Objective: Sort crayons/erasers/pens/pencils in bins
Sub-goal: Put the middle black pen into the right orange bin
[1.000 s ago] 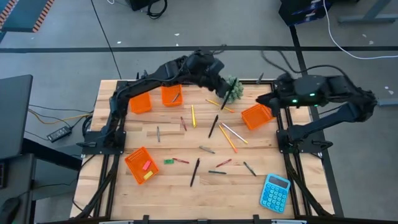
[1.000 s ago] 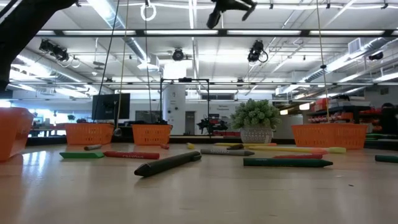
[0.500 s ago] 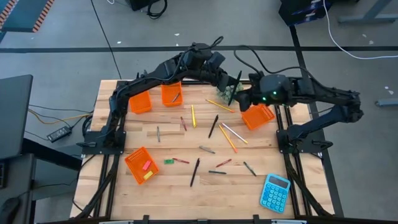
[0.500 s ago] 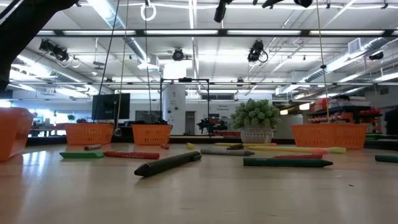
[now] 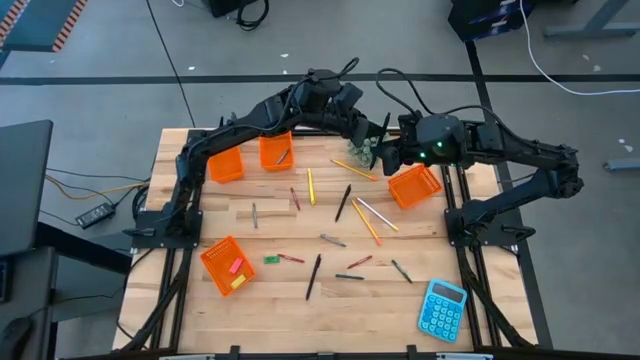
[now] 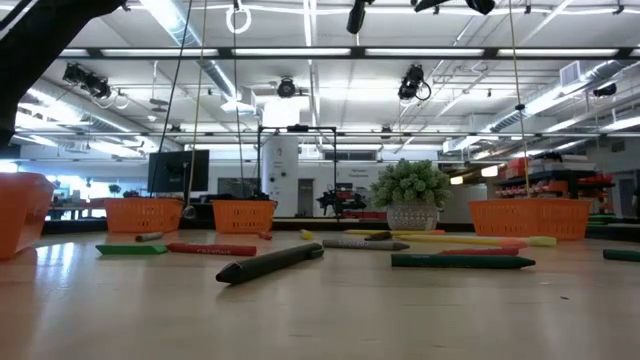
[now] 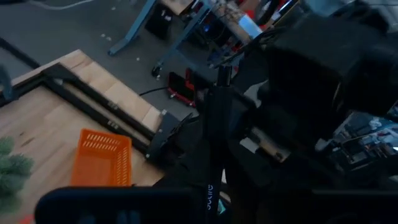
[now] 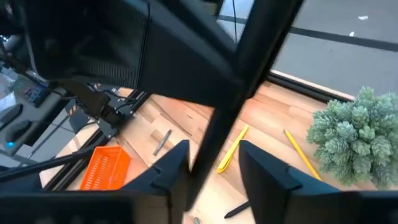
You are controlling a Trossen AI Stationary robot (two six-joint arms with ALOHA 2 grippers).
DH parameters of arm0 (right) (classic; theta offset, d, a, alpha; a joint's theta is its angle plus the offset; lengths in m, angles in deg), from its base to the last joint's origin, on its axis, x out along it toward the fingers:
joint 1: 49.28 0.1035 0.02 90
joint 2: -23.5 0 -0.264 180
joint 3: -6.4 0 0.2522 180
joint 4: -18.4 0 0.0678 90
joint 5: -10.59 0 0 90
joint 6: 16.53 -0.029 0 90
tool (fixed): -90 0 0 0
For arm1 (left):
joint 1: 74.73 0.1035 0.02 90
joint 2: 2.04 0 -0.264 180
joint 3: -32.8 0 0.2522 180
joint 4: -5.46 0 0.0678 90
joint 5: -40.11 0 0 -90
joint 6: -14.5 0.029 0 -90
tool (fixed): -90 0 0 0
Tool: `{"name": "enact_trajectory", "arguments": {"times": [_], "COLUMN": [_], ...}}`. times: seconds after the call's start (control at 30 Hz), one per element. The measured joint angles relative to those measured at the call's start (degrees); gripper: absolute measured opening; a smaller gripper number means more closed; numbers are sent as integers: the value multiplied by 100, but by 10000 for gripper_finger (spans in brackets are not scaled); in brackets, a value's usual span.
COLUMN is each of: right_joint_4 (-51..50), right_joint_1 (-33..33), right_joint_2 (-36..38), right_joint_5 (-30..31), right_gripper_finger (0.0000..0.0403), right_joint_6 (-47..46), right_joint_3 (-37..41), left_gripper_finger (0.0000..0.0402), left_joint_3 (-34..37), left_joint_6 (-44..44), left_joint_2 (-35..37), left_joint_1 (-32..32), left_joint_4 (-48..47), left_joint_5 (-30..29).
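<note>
Aloft, left pincer (image 5: 372, 133) meets right pincer (image 5: 389, 152), pen (image 5: 382, 130) between.

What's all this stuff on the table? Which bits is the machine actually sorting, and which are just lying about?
Part of the job:
orange bins, four of them
yellow pencils
black pens, plus a held pen in the left end effector
crayons
erasers

Just lying about:
blue calculator
small potted plant

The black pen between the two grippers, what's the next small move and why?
Probably close the right gripper on the pen: the left gripper holds it raised above the table, and it already runs between the right gripper's open fingers, like a handover.
</note>
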Motion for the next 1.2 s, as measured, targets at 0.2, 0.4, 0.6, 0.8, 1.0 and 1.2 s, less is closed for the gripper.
{"name": "enact_trajectory", "arguments": {"times": [0.2, 0.4, 0.6, 0.8, 1.0, 1.2], "right_joint_4": [-77, -118, -303, -306, -588, -820], "right_joint_1": [0, 0, -9, -8, -333, -668], "right_joint_2": [-68, -21, 51, 23, 10, 10], "right_joint_5": [62, -46, -127, 381, 573, 382], "right_gripper_finger": [42, 33, 33, 33, 33, 34], "right_joint_6": [183, 327, 136, -803, -1696, -3094], "right_joint_3": [0, 17, -5, -4, 23, 917], "left_gripper_finger": [39, 42, 45, 47, 47, 48], "left_joint_3": [2, -20, 5, 2, 2, 2], "left_joint_6": [-74, 97, 544, 1590, 2652, 3258], "left_joint_2": [-6, 16, -18, 352, 867, 1246], "left_joint_1": [-25, -36, -51, 307, 525, 527], "left_joint_4": [183, -179, -832, -2338, -3536, -3889], "left_joint_5": [126, 150, 232, -105, -704, -1170]}}
